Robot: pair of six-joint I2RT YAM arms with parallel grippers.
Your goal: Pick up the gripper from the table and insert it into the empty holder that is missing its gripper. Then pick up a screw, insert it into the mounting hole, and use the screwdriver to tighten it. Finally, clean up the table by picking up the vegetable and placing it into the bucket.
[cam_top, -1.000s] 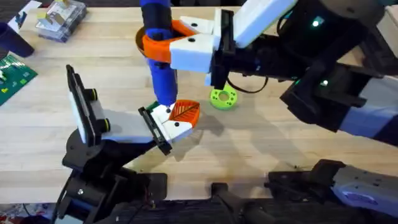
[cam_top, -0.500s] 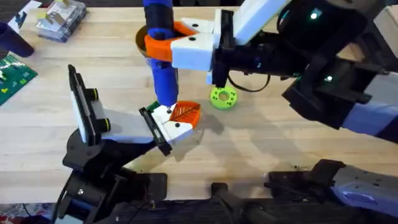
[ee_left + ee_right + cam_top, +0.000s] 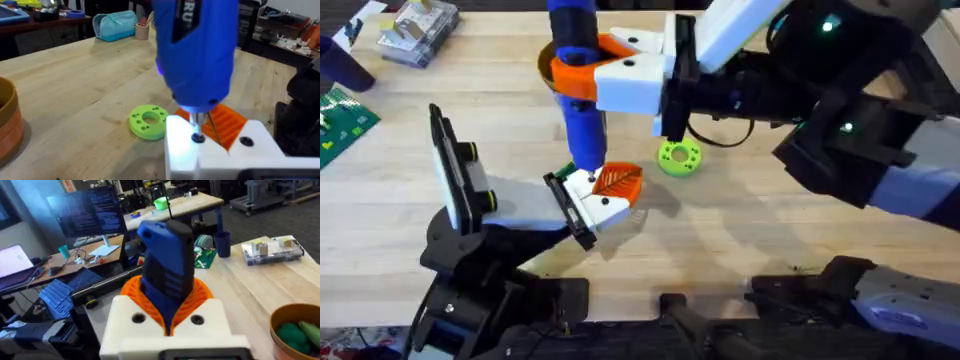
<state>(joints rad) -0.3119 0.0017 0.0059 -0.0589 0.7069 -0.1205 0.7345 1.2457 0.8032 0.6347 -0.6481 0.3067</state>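
The right gripper (image 3: pixel 665 75), clamped on the screwdriver (image 3: pixel 578 90), should hold its bit (image 3: pixel 198 136) upright in the screw atop the gripper (image 3: pixel 605 195) seated in the holder (image 3: pixel 515 205); the left gripper is shut.

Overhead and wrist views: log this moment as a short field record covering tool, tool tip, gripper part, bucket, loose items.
tool: screwdriver held upright by the right gripper
tool tip: bit down on a dark screw spot in the white block of the gripper
gripper part: seated at the end of the holder, orange finger pointing away from the stand
bucket: already holds a green vegetable
loose items: green disc on the table, apart from the holder
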